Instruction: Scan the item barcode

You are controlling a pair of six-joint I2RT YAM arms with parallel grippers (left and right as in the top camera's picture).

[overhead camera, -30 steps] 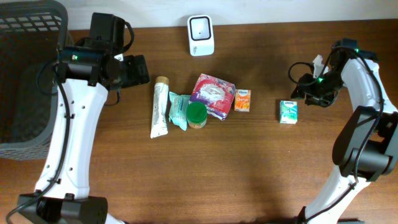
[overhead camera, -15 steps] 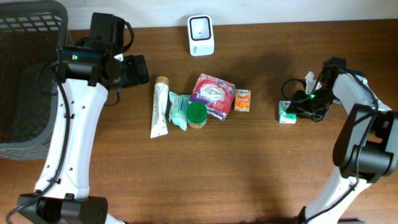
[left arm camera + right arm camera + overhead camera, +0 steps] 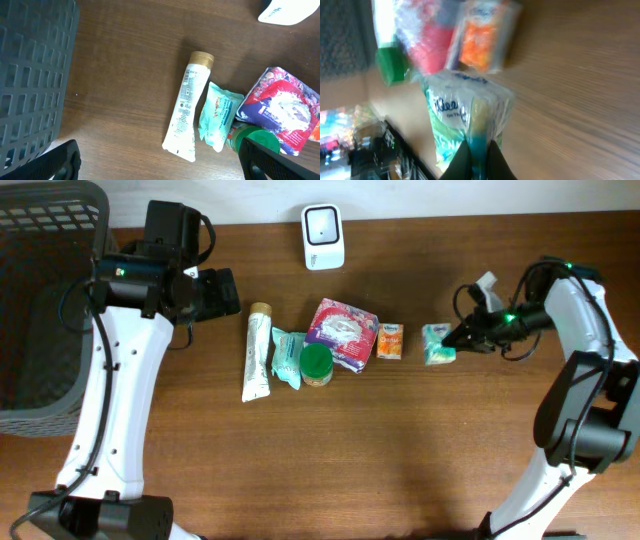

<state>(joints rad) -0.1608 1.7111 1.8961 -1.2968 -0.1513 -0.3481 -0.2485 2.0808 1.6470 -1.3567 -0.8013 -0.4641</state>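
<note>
Overhead: right end effector (image 3: 455,338) pinches crinkly tissue pack (image 3: 435,346)

Overhead looks straight down on the whole table (image 3: 400,440). Left wrist looks down from well up; right wrist sits close, tilted. All share the green lid (image 3: 316,360).

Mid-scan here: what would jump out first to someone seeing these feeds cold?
The right gripper, its fingers shut on a green tissue pack right of mid-table, draws the eye first. Mid-table lies a huddle of goods: a white tube, a green-lidded jar, a red packet and an orange pack. A white scanner sits at the far edge, a grey basket at the left.
</note>
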